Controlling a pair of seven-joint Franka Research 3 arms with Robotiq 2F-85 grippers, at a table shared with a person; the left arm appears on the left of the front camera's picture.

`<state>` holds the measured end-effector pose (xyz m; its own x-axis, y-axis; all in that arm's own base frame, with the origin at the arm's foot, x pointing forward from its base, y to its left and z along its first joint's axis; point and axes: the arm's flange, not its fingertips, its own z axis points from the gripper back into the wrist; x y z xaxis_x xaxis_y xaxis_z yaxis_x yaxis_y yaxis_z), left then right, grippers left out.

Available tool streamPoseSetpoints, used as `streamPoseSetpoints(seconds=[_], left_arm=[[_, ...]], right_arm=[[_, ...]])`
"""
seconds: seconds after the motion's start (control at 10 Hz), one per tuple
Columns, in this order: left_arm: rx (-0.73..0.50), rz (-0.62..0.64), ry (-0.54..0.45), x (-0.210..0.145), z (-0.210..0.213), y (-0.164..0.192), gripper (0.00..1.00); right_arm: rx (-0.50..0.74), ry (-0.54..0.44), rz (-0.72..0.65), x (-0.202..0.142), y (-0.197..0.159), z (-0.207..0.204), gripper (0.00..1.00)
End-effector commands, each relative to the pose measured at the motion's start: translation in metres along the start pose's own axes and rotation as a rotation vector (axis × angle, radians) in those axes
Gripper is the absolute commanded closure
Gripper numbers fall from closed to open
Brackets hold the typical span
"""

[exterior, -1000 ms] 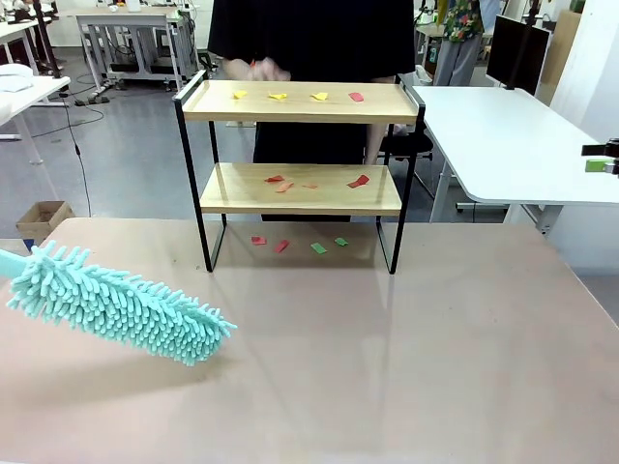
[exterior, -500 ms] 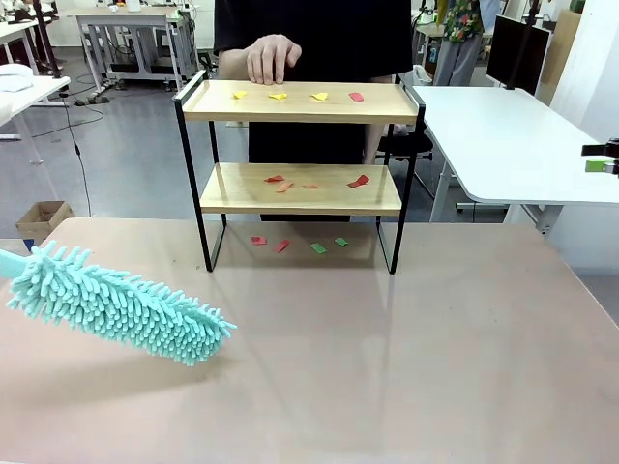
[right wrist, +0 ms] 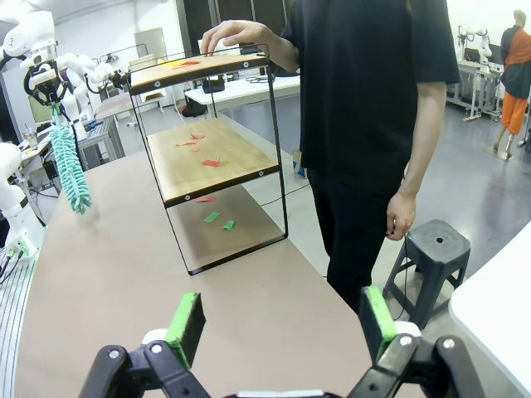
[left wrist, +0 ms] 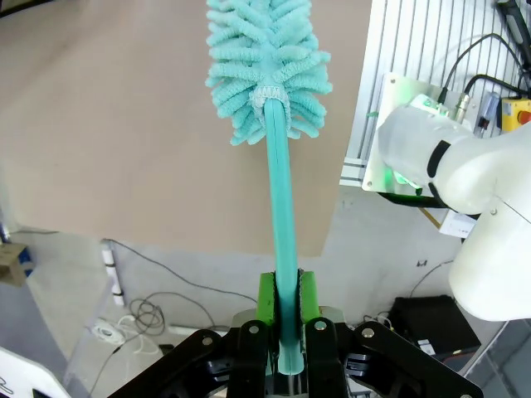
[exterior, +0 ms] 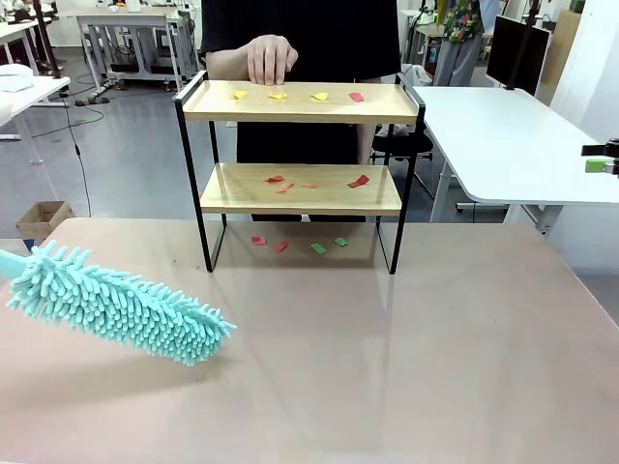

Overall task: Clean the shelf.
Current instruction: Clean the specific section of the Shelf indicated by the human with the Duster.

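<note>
The shelf stands at the far middle of the table, with two wooden boards in a black frame. Yellow and red paper scraps lie on its top board, and red scraps lie on the lower one. More red and green scraps lie on the table under it. A person's hand rests at the top board's rear edge. My left gripper is shut on the teal handle of a fluffy duster. The duster hovers low over the table's left side. My right gripper stands open, well apart from the shelf.
The person stands behind the shelf with the other hand hanging down. A black stool is beside them. A white desk stands at the right and a cardboard box on the floor at the left. The brown tabletop spreads wide in front.
The person's hand rose from behind the top board to rest on its rear edge, and their body shifted slightly left. The duster and both grippers have stayed still.
</note>
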<state>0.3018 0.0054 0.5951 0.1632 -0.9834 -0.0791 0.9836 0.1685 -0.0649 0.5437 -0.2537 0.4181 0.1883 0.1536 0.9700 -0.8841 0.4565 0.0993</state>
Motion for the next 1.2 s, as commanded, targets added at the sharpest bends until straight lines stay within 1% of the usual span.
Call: streamPoseSetpoints(seconds=[0.0, 0.6, 0.7, 0.8, 0.9, 1.1], left_arm=[[0.001, -0.002, -0.011, 0.000, -0.001, -0.003, 0.86], [0.000, 0.000, 0.000, 0.000, 0.000, 0.000, 0.86], [-0.015, 0.002, -0.094, -0.002, 0.016, -0.005, 0.86], [0.001, 0.007, -0.158, 0.000, 0.032, -0.015, 0.86], [0.008, 0.079, -0.187, 0.006, 0.051, -0.021, 0.86], [-0.023, 0.125, -0.317, 0.030, 0.103, -0.034, 0.86]], right_arm=[[0.004, 0.003, 0.004, 0.003, 0.002, -0.001, 0.00], [0.004, 0.003, 0.004, 0.003, 0.002, -0.001, 0.00], [0.004, 0.003, 0.004, 0.003, 0.002, -0.001, 0.00], [0.004, 0.003, 0.004, 0.003, 0.002, -0.001, 0.00], [0.004, 0.003, 0.004, 0.003, 0.002, -0.001, 0.00], [0.004, 0.003, 0.004, 0.003, 0.002, -0.001, 0.00]])
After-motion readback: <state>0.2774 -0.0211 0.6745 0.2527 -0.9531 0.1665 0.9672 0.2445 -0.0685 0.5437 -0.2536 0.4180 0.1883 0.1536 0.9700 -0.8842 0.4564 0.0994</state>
